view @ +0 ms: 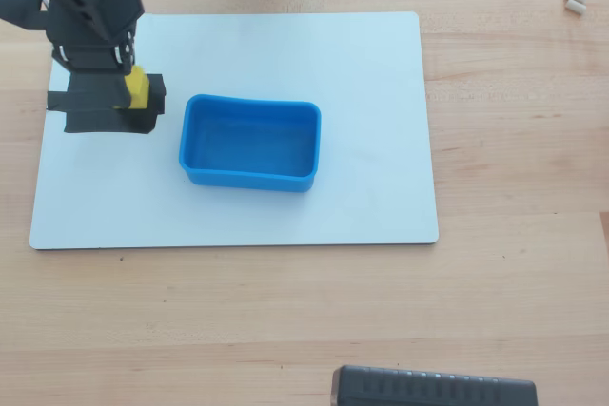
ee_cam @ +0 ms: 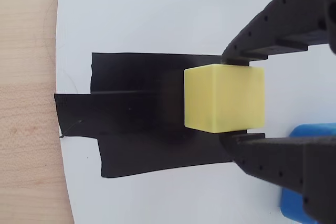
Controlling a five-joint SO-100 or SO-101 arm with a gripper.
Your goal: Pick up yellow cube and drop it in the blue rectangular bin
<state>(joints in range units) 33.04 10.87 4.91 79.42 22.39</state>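
Note:
The yellow cube (ee_cam: 224,98) sits between my gripper's (ee_cam: 231,102) two black fingers, which press on its top and bottom faces in the wrist view. In the overhead view the cube (view: 137,90) and gripper (view: 131,83) are over a black tape patch at the left of the white board. I cannot tell whether the cube rests on the tape or hangs just above it. The blue rectangular bin (view: 249,176) stands empty near the board's middle, to the right of the gripper. One corner of the bin (ee_cam: 307,129) shows at the lower right of the wrist view.
A white board (view: 362,64) lies on the wooden table. The black tape patch (view: 95,111) is stuck near its left edge. A black device (view: 433,389) lies at the table's front edge. Small white pieces (view: 574,2) lie at the far right.

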